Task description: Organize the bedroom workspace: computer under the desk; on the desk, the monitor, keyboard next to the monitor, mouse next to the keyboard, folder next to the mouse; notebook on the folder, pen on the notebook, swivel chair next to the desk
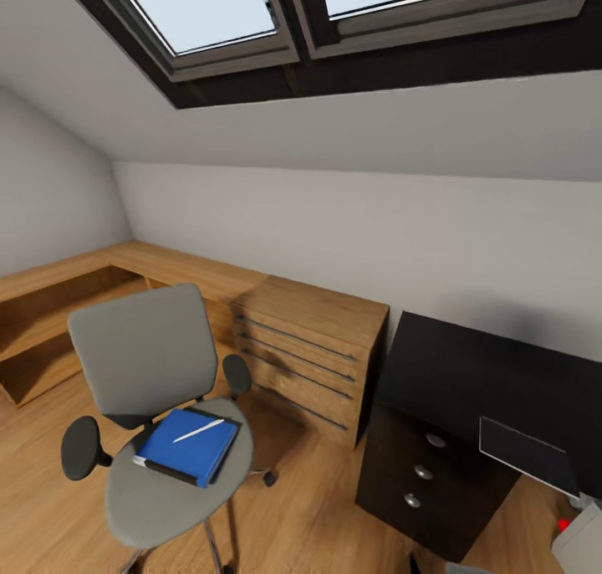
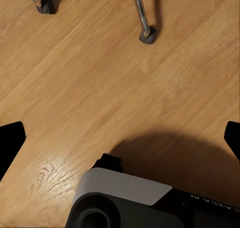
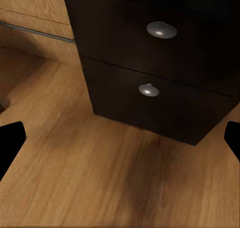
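Swivel chair (image 1: 159, 390) stands on the plank floor (image 2: 100, 88), grey padded seat and back, black rounded armrests, chrome legs on casters (image 2: 148, 36); should roll easily, so push at the backrest or an armrest, not the seat load. On the seat lies the blue folder (image 1: 188, 447), flat, stiff-looking, white edge, a dark thin layer under it that may be the notebook, can't confirm. White pen (image 1: 199, 430) lies loose on top of the folder, light and thin, likely to roll off if the stack tilts; pick it off first, pinching mid-shaft. Folder probably light and smooth; take it at an overhanging edge, thumb-style pinch across its thickness. Tabletop (image 1: 493, 381) is matte black with drawers and round silver knobs (image 3: 161, 30), just right of the chair, open floor between them, wooden drawer chest (image 1: 309, 348) further back. Left tool (image 2: 120, 138) hangs over bare floor near the casters, fingers spread wide, nothing held. Right tool (image 3: 120, 143) faces the black drawers, also spread, nothing held.
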Controlling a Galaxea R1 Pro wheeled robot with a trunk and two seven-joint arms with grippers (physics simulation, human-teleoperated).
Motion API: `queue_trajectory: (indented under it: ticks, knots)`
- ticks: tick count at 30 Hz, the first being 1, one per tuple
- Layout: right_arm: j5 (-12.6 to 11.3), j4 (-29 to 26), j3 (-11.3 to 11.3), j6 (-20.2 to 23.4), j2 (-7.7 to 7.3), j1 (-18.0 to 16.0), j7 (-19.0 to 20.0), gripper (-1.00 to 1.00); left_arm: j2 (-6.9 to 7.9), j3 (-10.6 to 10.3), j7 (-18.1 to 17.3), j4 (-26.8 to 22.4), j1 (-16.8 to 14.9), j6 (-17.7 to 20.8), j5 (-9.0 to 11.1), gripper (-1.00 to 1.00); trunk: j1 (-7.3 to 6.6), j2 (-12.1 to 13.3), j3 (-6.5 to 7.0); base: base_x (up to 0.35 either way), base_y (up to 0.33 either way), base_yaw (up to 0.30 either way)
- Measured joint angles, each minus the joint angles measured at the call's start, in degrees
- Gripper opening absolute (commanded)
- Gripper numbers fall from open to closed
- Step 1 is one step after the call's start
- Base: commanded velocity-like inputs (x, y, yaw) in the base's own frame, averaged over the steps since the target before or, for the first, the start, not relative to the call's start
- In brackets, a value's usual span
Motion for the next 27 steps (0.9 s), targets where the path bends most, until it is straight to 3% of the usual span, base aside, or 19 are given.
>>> queue_trajectory:
  ticks: [7,27]
  knots:
    - [0.0,0.0,0.0,0.0,0.04,0.0,-0.2,1.0,0.07,0.5,0.0,0.0,0.0,0.0,0.3,1.0,-0.01,0.0,-0.17,-0.143,0.124,0.123]
    - [0.0,0.0,0.0,0.0,0.13,0.0,-0.9,1.0,0.09,0.5,0.0,0.1,0.0,0.0,0.4,1.0,-0.01,0.0,-0.18,-0.003,0.002,0.273]
